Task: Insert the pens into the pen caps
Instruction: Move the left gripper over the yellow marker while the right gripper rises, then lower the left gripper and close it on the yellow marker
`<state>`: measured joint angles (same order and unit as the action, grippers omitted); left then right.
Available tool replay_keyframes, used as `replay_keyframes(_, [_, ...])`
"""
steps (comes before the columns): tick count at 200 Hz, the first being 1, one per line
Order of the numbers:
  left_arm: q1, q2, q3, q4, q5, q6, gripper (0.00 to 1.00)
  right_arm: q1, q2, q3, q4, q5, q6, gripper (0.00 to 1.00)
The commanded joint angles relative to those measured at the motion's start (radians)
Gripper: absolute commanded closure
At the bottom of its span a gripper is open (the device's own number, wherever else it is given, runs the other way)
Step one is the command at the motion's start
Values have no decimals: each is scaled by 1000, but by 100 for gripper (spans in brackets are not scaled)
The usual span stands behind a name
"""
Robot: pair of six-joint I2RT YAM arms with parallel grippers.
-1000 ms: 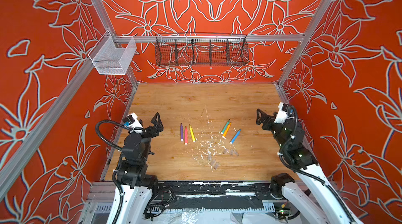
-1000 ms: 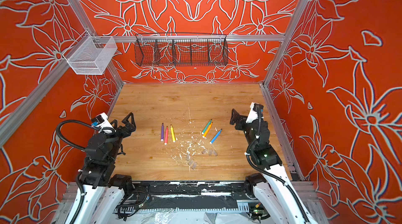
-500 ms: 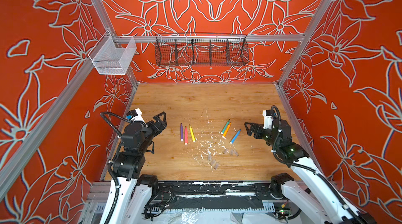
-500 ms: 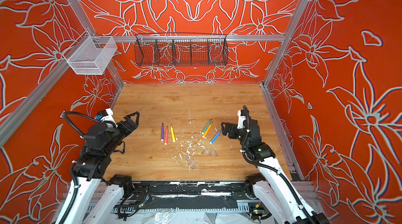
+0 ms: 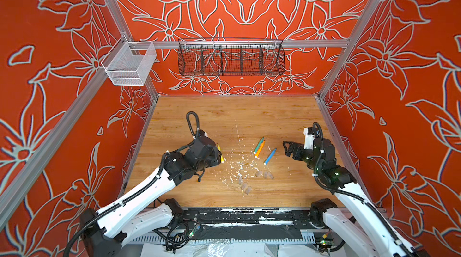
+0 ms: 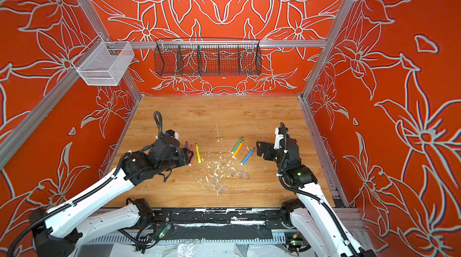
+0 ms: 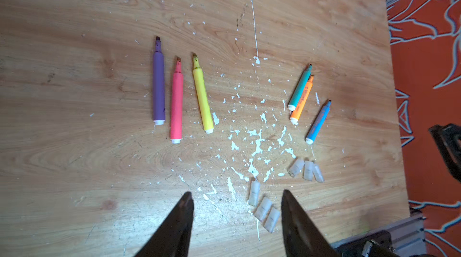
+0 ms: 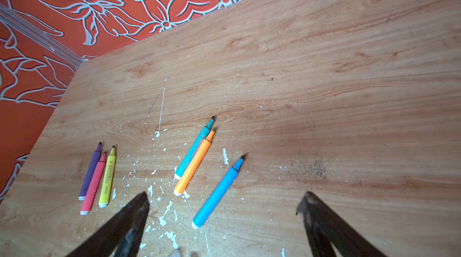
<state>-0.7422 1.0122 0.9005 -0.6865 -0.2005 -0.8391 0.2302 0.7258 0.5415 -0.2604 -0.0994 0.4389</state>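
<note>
Wooden desk (image 5: pixel 249 111) in an orange, flower-patterned booth, with the capping job yet to start. All six pens lie flat with tips bare. The purple pen (image 7: pixel 159 86), pink pen (image 7: pixel 176 103) and yellow pen (image 7: pixel 202 96) form a row on the left arm's side. Toward the right, the green pen (image 7: pixel 299 87) and orange pen (image 7: pixel 301 98) touch along their lengths, with the blue pen (image 7: pixel 318 122) near them. Six clear caps (image 7: pixel 263 207) lie loose nearer the front edge in two tight groups of three, the second trio (image 7: pixel 308 170) toward the right arm, among white flecks (image 7: pixel 257 143). No pen is capped; all six pairings remain. Left tool (image 7: pixel 237 192), jaws apart and holding nothing, sits at the purple and pink pens in both top views, though its height over the wood is hard to judge. Right tool (image 5: pixel 287 149), jaws spread wide and empty, waits well above the desk to the right of the blue pen without touching it. Back half of the desk is bare, giving ample room to carry and turn a pen. Side walls stand close to each arm, and the caps lie a little short of the front rail (image 5: pixel 249 218), with scant spare ground there.
</note>
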Motion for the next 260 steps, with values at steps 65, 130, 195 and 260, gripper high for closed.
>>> replay_keyframes(65, [-86,248,-50,131,-71,-117,51,-2,6,18,-37,50,11,8])
replay_keyframes(130, [-112,414,-10,177,-27,-107,54,-3,11,21,-42,44,10,8])
replay_keyframes(195, [-121,566,58,176,-17,-112,58,-2,50,29,-38,45,6,9])
replay_keyframes(260, [-121,659,102,153,-31,-124,62,-2,60,31,-40,44,6,10])
